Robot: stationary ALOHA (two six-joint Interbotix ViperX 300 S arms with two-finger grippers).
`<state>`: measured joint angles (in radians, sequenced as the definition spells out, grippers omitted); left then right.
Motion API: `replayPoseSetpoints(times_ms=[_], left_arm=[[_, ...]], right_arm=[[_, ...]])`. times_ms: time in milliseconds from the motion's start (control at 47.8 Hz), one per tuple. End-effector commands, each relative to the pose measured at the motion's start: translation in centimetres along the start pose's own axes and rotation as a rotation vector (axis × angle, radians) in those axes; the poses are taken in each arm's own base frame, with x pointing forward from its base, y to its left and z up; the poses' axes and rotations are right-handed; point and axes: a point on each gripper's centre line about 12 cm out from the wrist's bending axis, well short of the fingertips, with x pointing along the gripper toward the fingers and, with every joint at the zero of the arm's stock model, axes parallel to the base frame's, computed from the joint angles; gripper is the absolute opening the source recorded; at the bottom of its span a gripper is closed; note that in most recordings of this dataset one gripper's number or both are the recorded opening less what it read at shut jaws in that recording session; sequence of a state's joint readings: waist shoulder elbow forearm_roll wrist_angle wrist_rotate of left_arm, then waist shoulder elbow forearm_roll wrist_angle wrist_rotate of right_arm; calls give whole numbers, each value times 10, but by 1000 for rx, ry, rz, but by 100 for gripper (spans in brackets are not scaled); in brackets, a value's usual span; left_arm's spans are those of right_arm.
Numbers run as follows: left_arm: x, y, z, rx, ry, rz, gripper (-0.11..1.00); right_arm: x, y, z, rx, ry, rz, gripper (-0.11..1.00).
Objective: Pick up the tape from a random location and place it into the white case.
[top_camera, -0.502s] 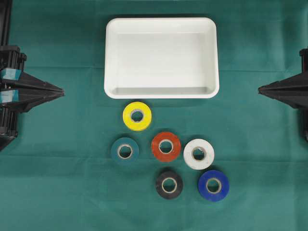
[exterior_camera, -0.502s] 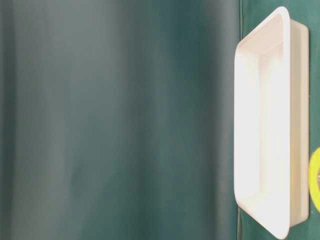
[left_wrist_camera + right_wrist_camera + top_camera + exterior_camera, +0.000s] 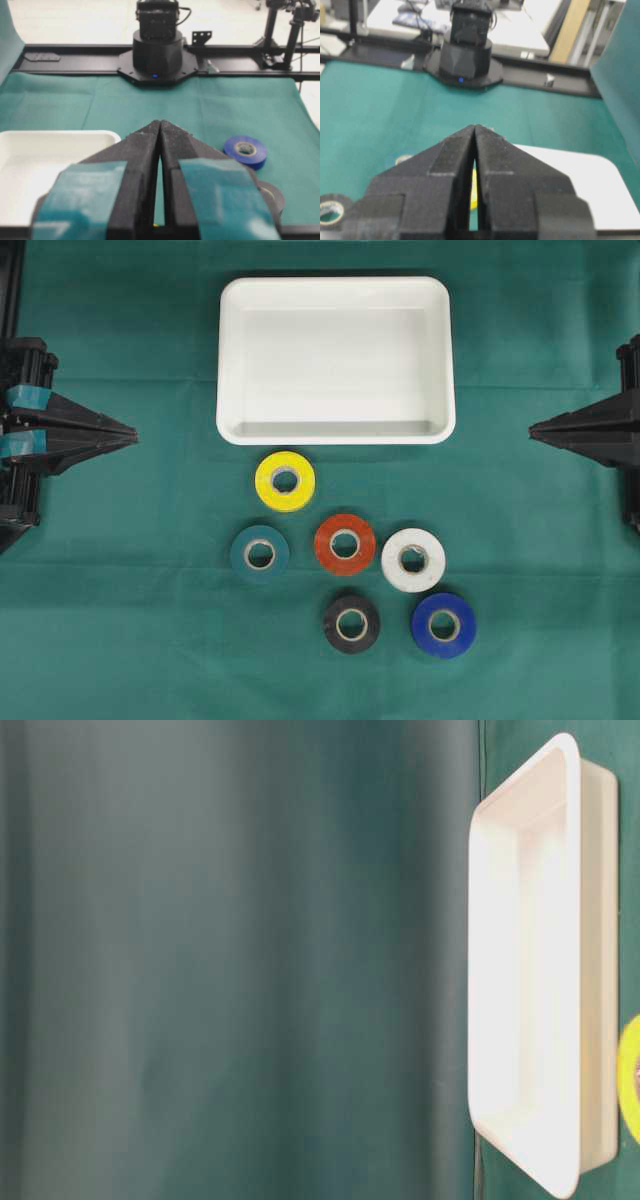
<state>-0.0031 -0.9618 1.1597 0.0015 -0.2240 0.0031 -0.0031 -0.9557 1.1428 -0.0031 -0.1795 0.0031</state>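
While six rolls [image 3: 345,543] lie, case [image 3: 335,435] unobstructed.

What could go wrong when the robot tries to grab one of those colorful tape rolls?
The red roll sits close between the teal roll and white roll, so jaws reaching for it might bump a neighbor. Both the left gripper and right gripper are shut, so they must open first. A roll dropped on the white case rim could bounce out.

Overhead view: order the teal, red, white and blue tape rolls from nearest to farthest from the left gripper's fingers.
From the left gripper:
1. Teal roll, leftmost of the group.
2. Red roll, middle.
3. White roll, right of the red one.
4. Blue roll, bottom right.
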Motion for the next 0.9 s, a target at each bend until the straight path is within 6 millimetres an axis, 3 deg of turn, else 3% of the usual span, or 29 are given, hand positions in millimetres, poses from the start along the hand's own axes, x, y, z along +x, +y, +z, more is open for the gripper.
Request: replayPoseSetpoints(times_ms=[0, 63, 146, 209, 356, 439, 502, 879], left_arm=[[3, 0, 8, 3, -17, -1, 1], [3, 0, 8, 3, -17, -1, 5], [3, 0, 9, 3, -18, -1, 20], [3, 0, 9, 3, -18, -1, 35], [3, 0, 8, 3, -17, -1, 79], [3, 0, 8, 3, -12, -1, 96], [3, 0, 7, 3, -6, -1, 100], [3, -7, 6, -19, 3, -37, 99]], right_arm=[[3, -1, 10, 0, -8, -3, 0], [2, 0, 11, 2, -12, -2, 1], [2, 0, 11, 5, -12, -2, 6], [3, 0, 11, 6, -11, -2, 19], [3, -1, 11, 9, -6, -4, 64], [3, -1, 10, 14, 2, -4, 84], [3, -1, 9, 17, 5, -4, 91], [3, -1, 12, 26, 0, -4, 91]])
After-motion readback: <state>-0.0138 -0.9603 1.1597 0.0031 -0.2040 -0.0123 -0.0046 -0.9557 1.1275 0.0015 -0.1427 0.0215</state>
